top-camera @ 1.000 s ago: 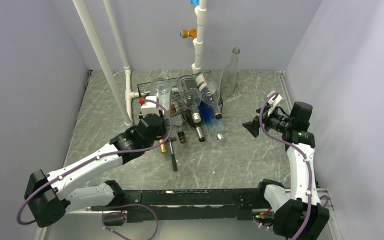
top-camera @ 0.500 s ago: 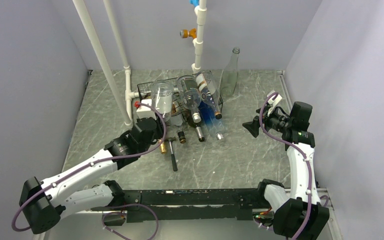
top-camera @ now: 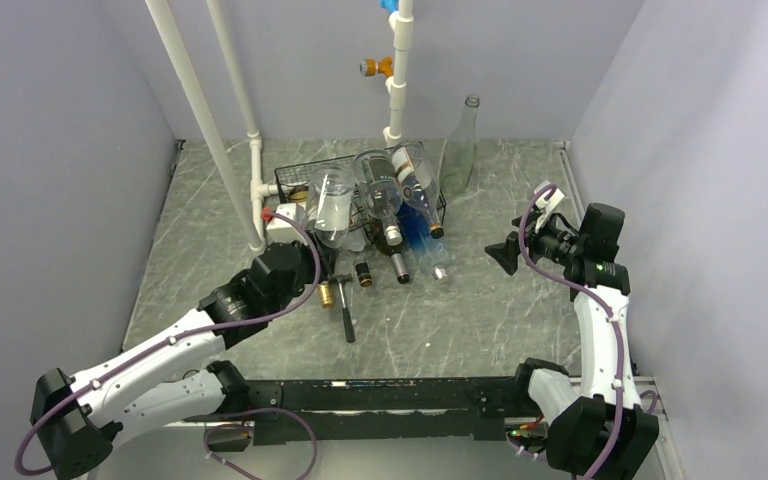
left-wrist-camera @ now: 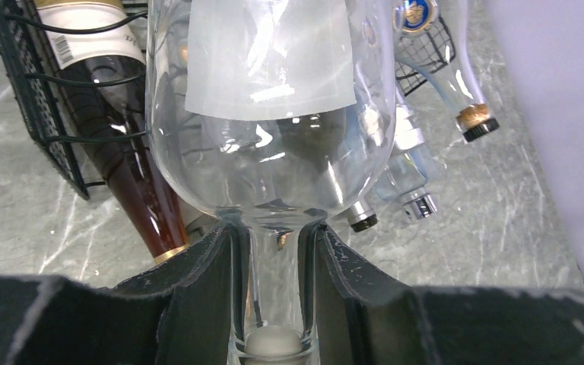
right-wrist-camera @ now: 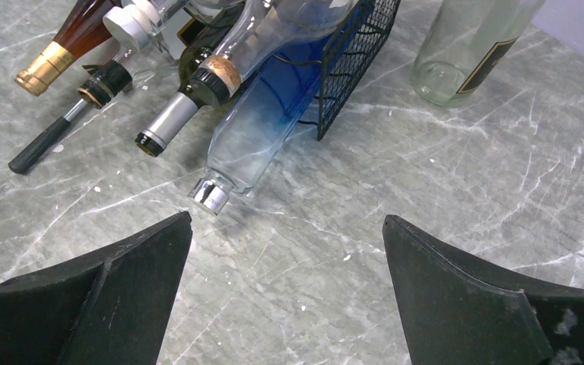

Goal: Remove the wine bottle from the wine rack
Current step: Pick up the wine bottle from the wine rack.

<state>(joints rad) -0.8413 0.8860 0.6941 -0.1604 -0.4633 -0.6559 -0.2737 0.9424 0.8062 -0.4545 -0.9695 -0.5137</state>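
The clear wine bottle has been drawn only slightly out of the wine rack toward the near edge of the tabletop, its neck clamped by the left fingers; extraction is judged just underway. The right fingers are held wide apart near the right edge.

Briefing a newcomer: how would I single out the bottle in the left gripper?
Find the black wine rack beside the white pipes. At its left front a clear bottle juts out, neck clamped in the left gripper. Unlike the amber bottle and blue bottle nearby, it is colourless with a white label.
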